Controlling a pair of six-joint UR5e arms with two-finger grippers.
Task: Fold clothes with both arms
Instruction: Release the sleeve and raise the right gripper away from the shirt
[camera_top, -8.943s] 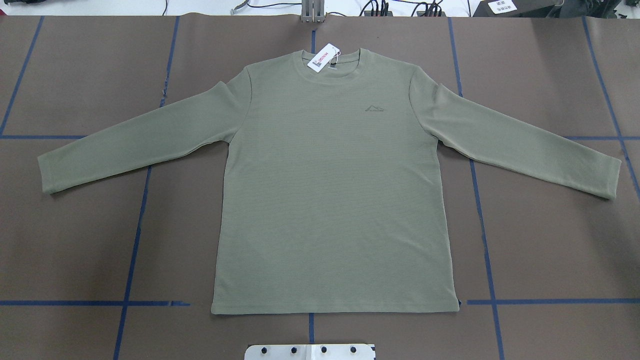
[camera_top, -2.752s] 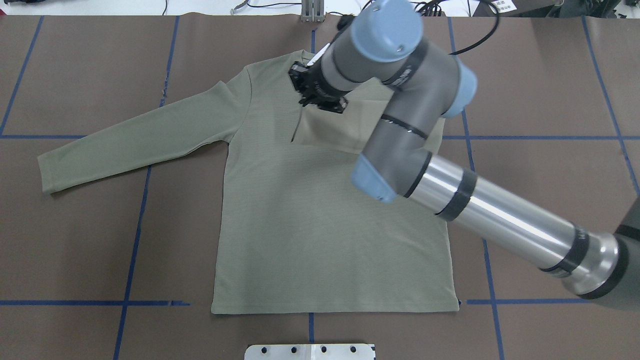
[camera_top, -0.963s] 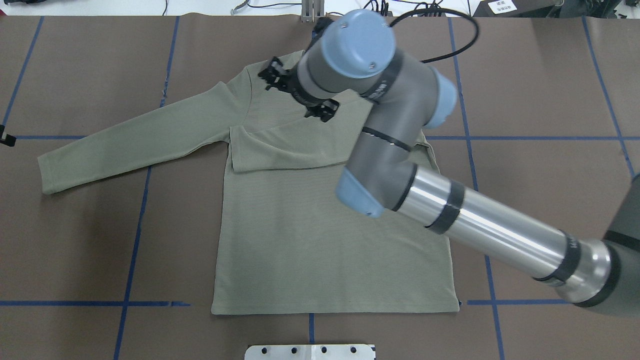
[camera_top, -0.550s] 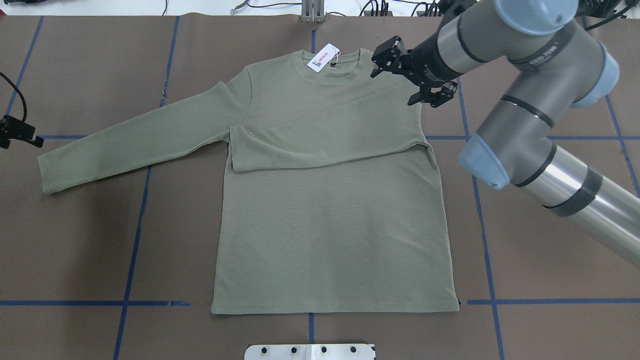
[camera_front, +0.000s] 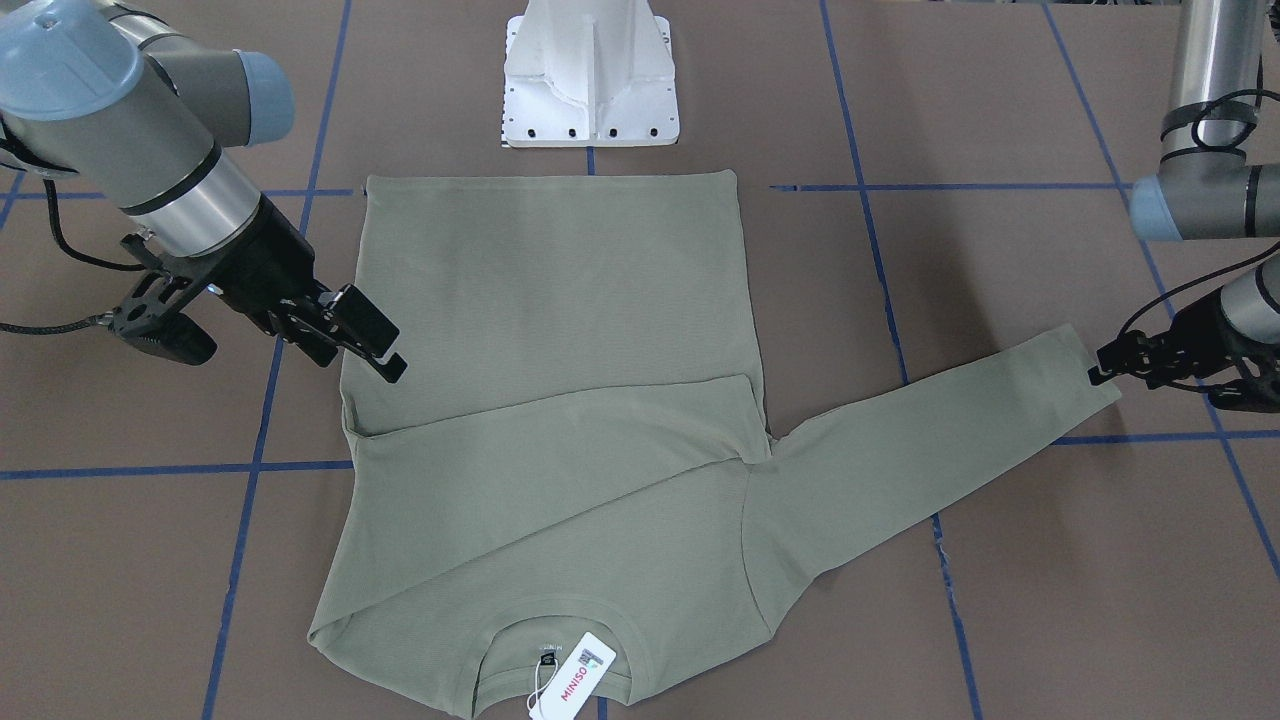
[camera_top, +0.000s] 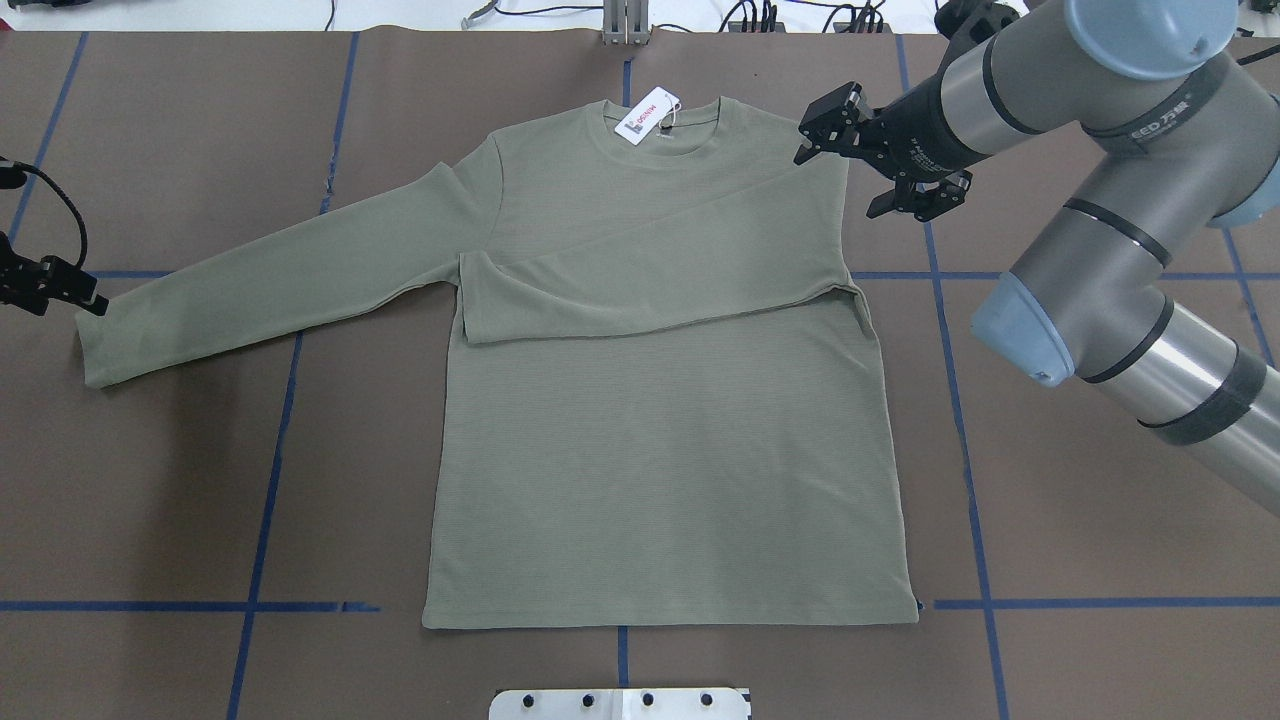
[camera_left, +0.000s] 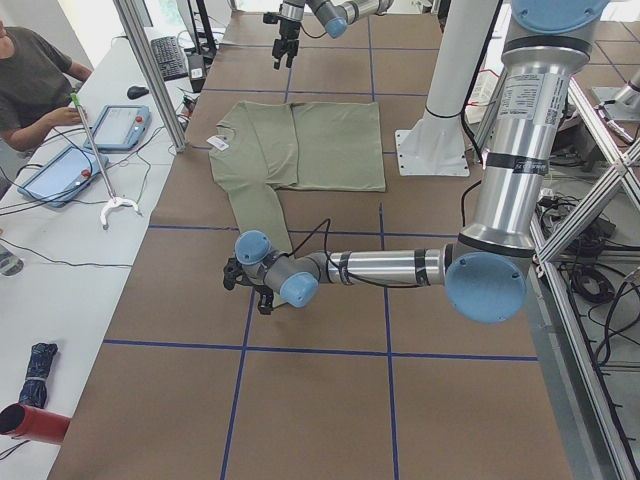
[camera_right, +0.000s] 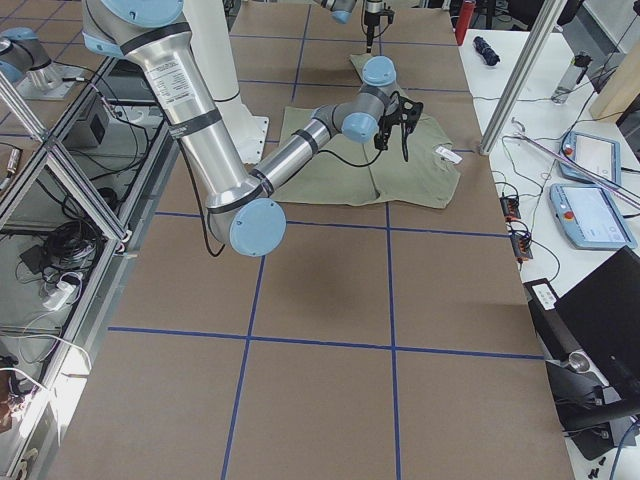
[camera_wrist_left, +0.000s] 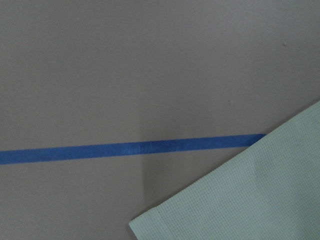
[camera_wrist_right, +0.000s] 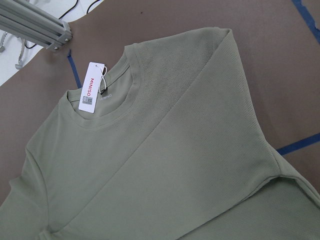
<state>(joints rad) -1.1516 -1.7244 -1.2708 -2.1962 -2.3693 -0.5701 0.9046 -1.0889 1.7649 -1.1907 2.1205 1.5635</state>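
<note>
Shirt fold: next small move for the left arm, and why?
Probably lower the left gripper onto the outstretched sleeve's cuff and close on it. The gripper sits right at that cuff, the wrist view shows the cuff corner with no finger on it, and the other sleeve already lies across the shirt. The right gripper is open, holding nothing.

The brown table (camera_top: 150, 480) was crossed by blue tape lines (camera_top: 268, 480). A green shirt (camera_top: 660, 450) lay flat at its middle, one sleeve (camera_top: 270, 270) stretched toward the left edge. A white base (camera_front: 590, 70) stood at the robot's edge.
</note>
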